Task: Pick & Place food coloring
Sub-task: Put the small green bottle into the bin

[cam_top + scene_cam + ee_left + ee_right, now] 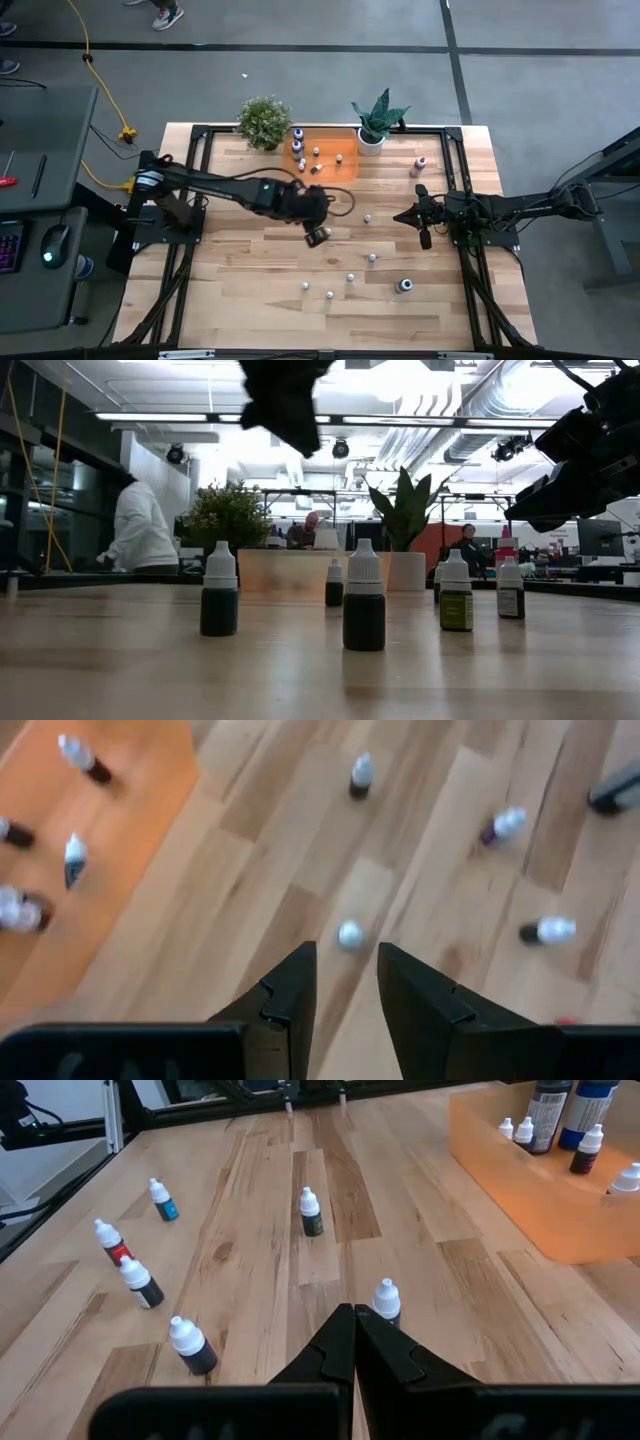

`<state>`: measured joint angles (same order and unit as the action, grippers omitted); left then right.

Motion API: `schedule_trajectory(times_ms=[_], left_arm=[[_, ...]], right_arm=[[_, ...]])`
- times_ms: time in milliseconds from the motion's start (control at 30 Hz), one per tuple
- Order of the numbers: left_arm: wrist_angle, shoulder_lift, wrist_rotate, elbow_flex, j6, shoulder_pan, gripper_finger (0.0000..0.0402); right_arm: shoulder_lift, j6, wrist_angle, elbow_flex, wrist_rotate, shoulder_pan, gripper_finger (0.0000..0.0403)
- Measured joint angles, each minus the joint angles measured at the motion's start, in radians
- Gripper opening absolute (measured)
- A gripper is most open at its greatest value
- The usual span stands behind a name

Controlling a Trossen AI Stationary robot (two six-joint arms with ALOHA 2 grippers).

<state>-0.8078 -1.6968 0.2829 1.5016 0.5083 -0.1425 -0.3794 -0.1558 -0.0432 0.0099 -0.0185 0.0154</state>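
While several food coloring bottles (351,277) stand scattered beyond the orange tray (345,167), the left gripper (318,236) hovers nearby, jaws parted and empty, seemingly lining up on one; right gripper (424,238) waits closed.

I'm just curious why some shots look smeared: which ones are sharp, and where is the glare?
The left wrist view is smeared: bottles streak. The right wrist view is crisp on the orange tray. The low view has bright ceiling lights, leaving the plants dark. The high view is evenly lit.
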Motion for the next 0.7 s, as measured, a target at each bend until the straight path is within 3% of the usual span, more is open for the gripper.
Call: schedule_trajectory(times_ms=[200,467,600,700], left_arm=[[0.033,0.111,0.019,-0.202,0.077,-0.079,0.0104],[0.418,0.172,-0.107,-0.480,0.080,-0.122,0.0105],[0.624,0.171,-0.144,-0.601,0.030,-0.129,0.0133],[0.654,0.171,-0.139,-0.632,0.023,-0.136,0.0173]], right_arm=[[0.000,0.000,0.001,0.000,0.000,0.000,0.0000],[-0.002,0.000,-0.002,0.000,0.000,0.000,0.0000],[-0.005,0.000,-0.003,0.000,0.000,0.000,0.0000],[-0.011,0.000,-0.003,0.000,0.000,0.000,0.0000]])
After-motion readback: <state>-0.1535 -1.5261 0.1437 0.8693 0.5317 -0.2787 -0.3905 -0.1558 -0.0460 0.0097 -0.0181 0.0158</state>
